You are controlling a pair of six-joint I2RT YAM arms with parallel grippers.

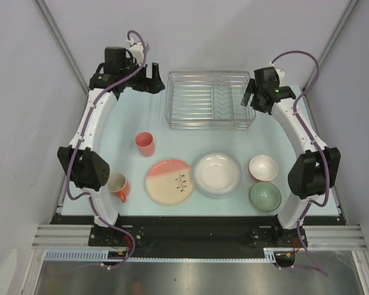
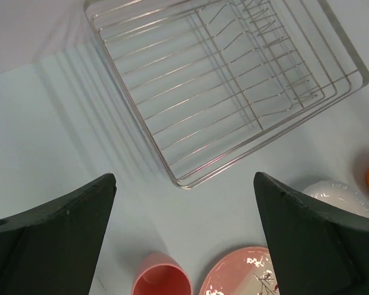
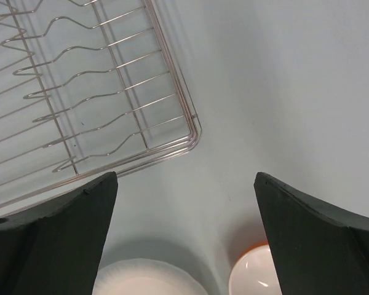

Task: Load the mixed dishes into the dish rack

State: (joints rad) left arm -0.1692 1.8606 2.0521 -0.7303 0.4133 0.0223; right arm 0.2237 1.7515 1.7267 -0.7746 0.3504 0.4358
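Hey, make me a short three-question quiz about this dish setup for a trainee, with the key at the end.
1. True or false: the dish rack holds no dishes yet.
2. In the top view, which dish is partly hidden by the left arm? A) salmon-pink tumbler B) orange mug C) small green bowl
3. Fill in: the left pincer and the right pincer both stand ____.
Key: 1 true; 2 B; 3 open.
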